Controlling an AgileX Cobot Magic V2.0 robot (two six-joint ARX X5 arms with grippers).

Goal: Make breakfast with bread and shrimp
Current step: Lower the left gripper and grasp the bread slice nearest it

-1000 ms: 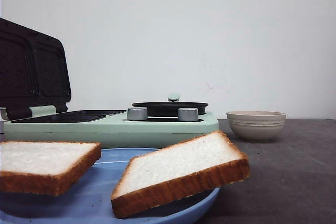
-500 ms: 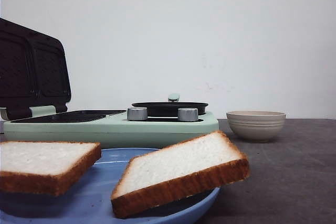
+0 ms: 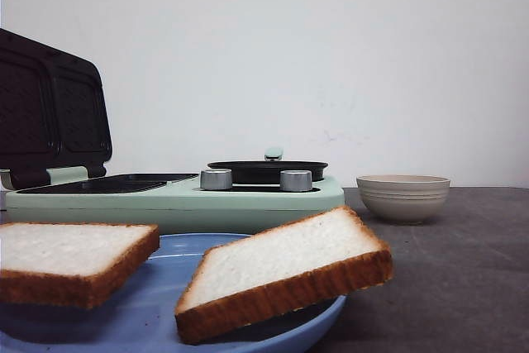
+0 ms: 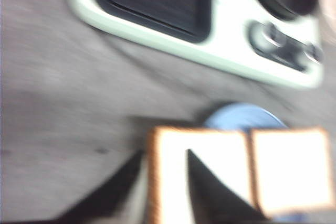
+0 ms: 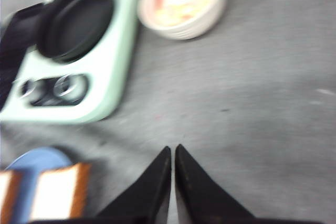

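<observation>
Two slices of bread, a left one (image 3: 70, 258) and a right one (image 3: 281, 266), lie on a blue plate (image 3: 165, 303) at the front. In the blurred left wrist view my left gripper (image 4: 165, 152) is open above the left slice (image 4: 215, 145), its fingers either side of that slice's outer crust; the other slice (image 4: 291, 169) lies beside it. My right gripper (image 5: 173, 148) is shut and empty over bare table, right of the plate (image 5: 37, 158). The shrimp (image 5: 178, 3) lie in the beige ribbed bowl (image 5: 184, 30). Neither gripper shows in the front view.
A mint-green breakfast maker (image 3: 173, 200) stands behind the plate, its dark lid (image 3: 50, 113) raised at the left and a small black pan (image 3: 267, 171) on its right half. The bowl (image 3: 403, 197) stands right of it on the grey table.
</observation>
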